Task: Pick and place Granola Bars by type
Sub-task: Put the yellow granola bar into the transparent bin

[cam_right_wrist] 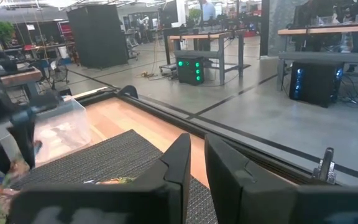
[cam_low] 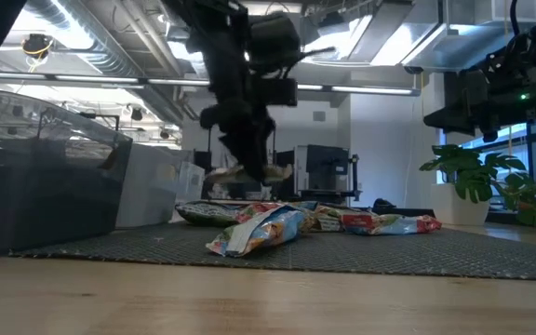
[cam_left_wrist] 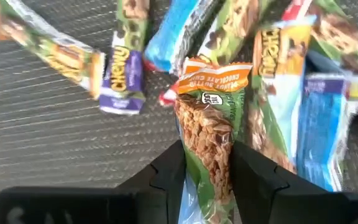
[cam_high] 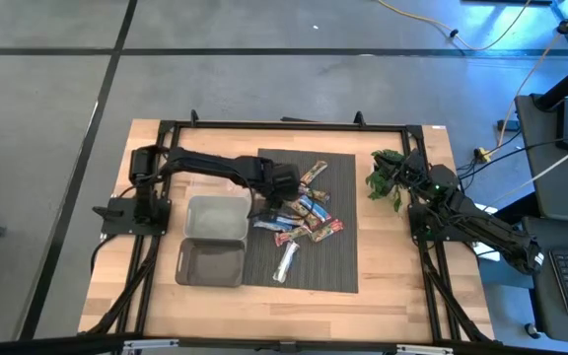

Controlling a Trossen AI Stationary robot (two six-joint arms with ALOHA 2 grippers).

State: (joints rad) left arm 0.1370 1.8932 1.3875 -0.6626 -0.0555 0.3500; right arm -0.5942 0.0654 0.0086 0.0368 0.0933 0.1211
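Bins first, at the left of the dark mat (cam_high: 304,222): three containers (cam_high: 215,219) side by side on the wooden table (cam_high: 392,296), just beside the mat's left edge. Left gripper (cam_left_wrist: 207,168) over the mat's left part, above the pile, closed on a green and orange granola bar (cam_left_wrist: 209,124), fingers (cam_left_wrist: 169,174) pinching the wrapper from both sides, bar lifted clear of the mat in the low view (cam_low: 249,172). Granola Bars (cam_high: 304,212) scattered across the mat's middle, blue, red and yellow wrappers overlapping, one silver bar (cam_high: 286,261) lying apart toward the mat's near edge. Green plant sprig (cam_high: 388,177) off the mat near the table's right rear corner. Right gripper (cam_right_wrist: 197,155) farthest right, parked by the table's right edge, fingers nearly together, holding nothing.
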